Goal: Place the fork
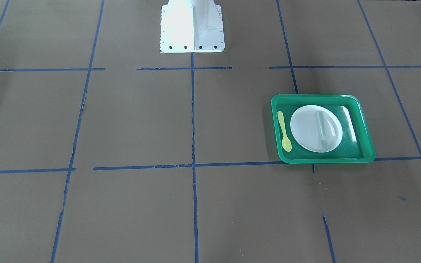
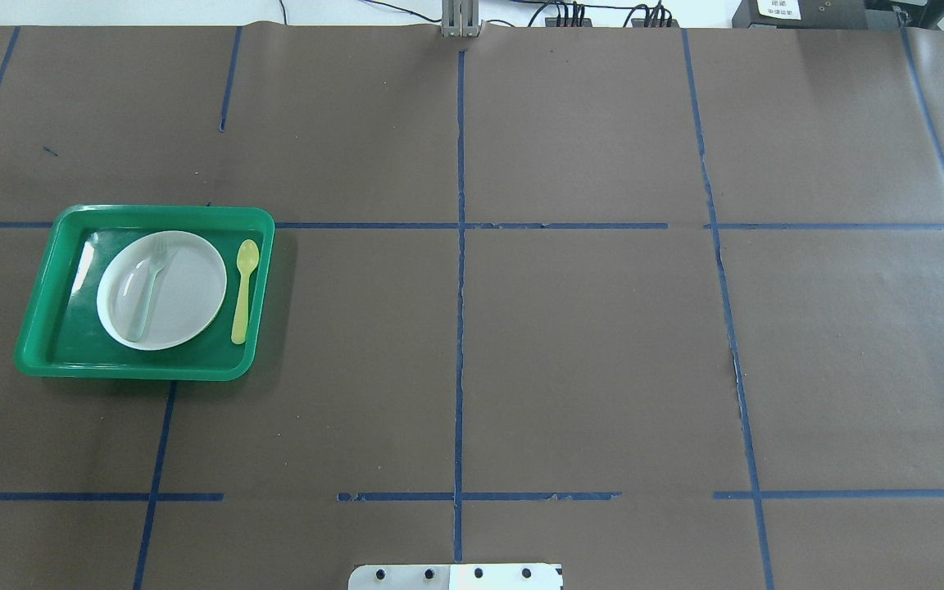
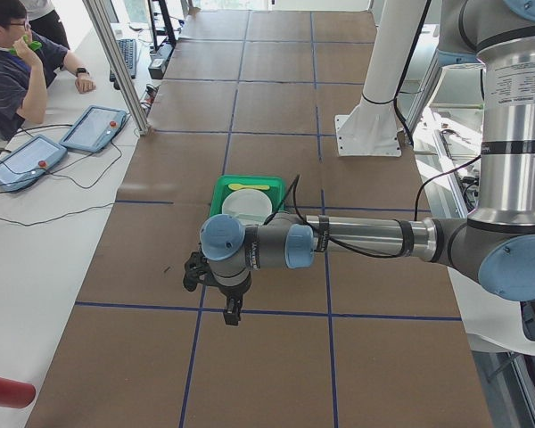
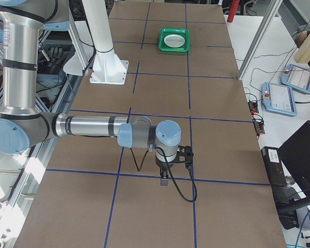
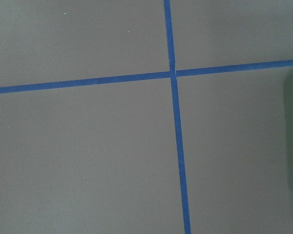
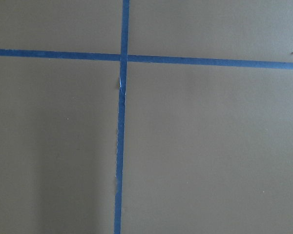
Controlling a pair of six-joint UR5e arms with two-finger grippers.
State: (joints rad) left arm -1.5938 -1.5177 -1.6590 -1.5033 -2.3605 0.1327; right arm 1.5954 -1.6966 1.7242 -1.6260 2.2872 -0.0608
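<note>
Here's the big picture: a wide bench (image 2: 587,344) covered in brown paper and gridded with blue tape lines (image 2: 460,246). Both long silver-and-blue robot arms stretch out low over it. In the side views, the left arm (image 3: 366,236) reaches across near a tape crossing, and the right arm (image 4: 93,126) does the same at the opposite end. Between them stands the white metal pedestal (image 1: 192,29), bolted down at the robot's edge of the bench.

Over on the robot's left side sits the green rectangular plastic tray (image 2: 132,370), well apart from both arms. Inside it, the round white plate (image 2: 189,287) takes up most of the floor.

Now the tools. The left tool (image 3: 232,312) points straight down above bare paper, and so does the right tool (image 4: 164,180). Both show only in the side views, so I cannot tell whether either is spread or pressed together. Each wrist camera looks down on a crossing of tape.

The yellow plastic spoon (image 2: 243,291) lies on the tray floor just beside the plate, on the side toward the bench's middle.

And the small pale translucent plastic fork (image 2: 148,288) lies on the plate, on its outer half. Its tines point away from the robot and its handle reaches the plate's near rim.
</note>
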